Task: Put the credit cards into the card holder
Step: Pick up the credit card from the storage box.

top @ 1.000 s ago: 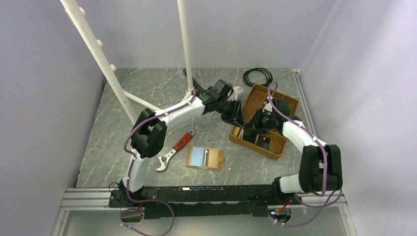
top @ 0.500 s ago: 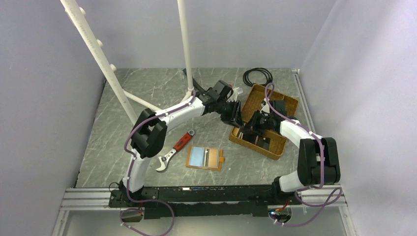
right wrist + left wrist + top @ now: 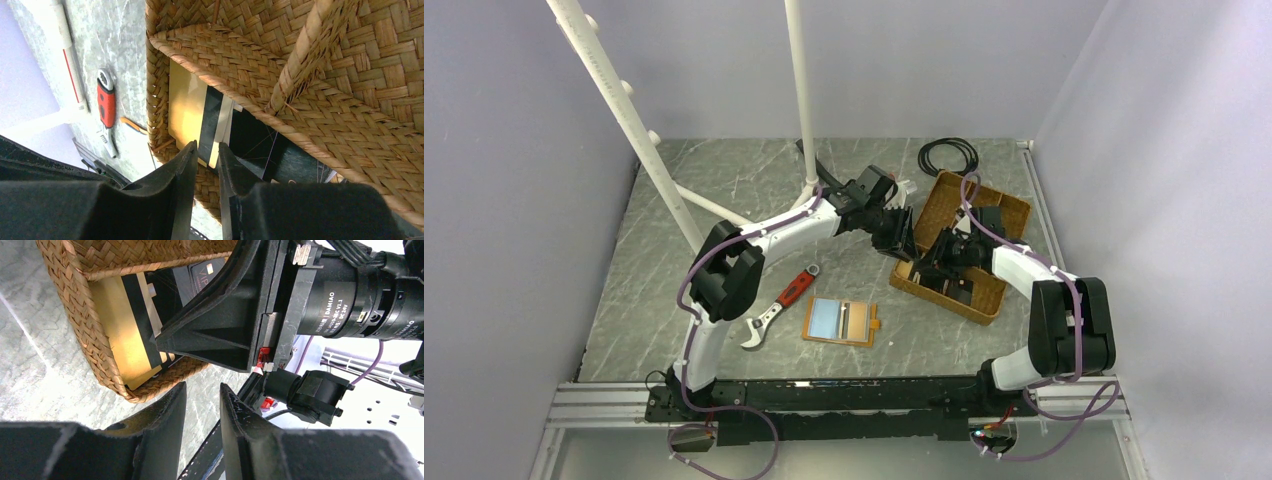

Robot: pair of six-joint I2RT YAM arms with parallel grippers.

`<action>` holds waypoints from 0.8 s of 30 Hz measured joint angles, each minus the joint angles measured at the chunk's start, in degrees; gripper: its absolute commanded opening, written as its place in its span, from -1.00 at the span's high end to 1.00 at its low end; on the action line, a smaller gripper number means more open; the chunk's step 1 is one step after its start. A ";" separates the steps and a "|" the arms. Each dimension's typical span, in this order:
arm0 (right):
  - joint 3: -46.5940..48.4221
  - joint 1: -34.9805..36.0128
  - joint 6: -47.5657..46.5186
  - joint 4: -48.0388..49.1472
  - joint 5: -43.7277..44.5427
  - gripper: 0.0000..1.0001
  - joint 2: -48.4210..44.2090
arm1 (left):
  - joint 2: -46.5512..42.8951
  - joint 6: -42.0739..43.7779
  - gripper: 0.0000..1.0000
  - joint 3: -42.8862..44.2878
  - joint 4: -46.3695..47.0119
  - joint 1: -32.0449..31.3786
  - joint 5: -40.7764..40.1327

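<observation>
Credit cards (image 3: 192, 107) lie in the tray (image 3: 310, 65) just beyond right end effector (image 3: 206, 148).

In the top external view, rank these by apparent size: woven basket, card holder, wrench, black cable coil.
1. woven basket
2. card holder
3. wrench and black cable coil: too alike to rank. The wrench is longer but slimmer, and the coil is a mostly hollow ring.

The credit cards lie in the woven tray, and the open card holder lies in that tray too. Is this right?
Not quite. The credit cards do lie in the woven tray, but the open card holder lies outside it, on the table beside the wrench. The top external view shows this.
</observation>
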 measured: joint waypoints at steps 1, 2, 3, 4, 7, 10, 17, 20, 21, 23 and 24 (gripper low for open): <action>0.00 0.00 0.00 0.02 0.17 0.48 0.00 | 0.00 0.00 0.28 0.00 0.00 0.00 0.00; 0.00 0.00 0.00 0.02 0.24 0.48 0.00 | 0.00 0.00 0.28 0.00 0.02 0.00 0.00; 0.00 0.00 0.00 0.04 0.33 0.48 0.00 | 0.00 0.00 0.28 0.00 0.02 0.00 0.02; 0.00 0.00 0.02 0.07 0.37 0.48 0.00 | 0.00 0.00 0.28 0.00 0.04 0.00 0.02; 0.00 0.00 0.04 0.11 0.37 0.43 0.00 | 0.00 0.00 0.28 -0.07 0.07 0.00 0.02; 0.00 0.00 0.20 0.48 0.44 0.40 0.00 | 0.00 0.00 0.28 -0.24 0.17 0.00 0.00; 0.33 0.00 0.90 1.64 1.42 0.37 0.44 | 0.00 0.00 0.28 -0.70 0.37 0.00 0.02; 0.70 0.02 1.51 2.49 1.49 0.35 1.07 | 0.00 0.00 0.29 -0.92 0.48 0.00 0.02; 0.70 0.02 1.62 2.64 1.60 0.35 1.09 | 0.00 0.00 0.29 -0.96 0.55 0.00 0.02; 0.72 0.02 1.75 2.69 1.79 0.35 1.09 | 0.00 0.00 0.29 -0.96 0.57 0.00 0.02; 0.74 0.02 1.75 2.67 1.86 0.35 1.09 | 0.00 0.00 0.29 -0.96 0.61 0.00 0.02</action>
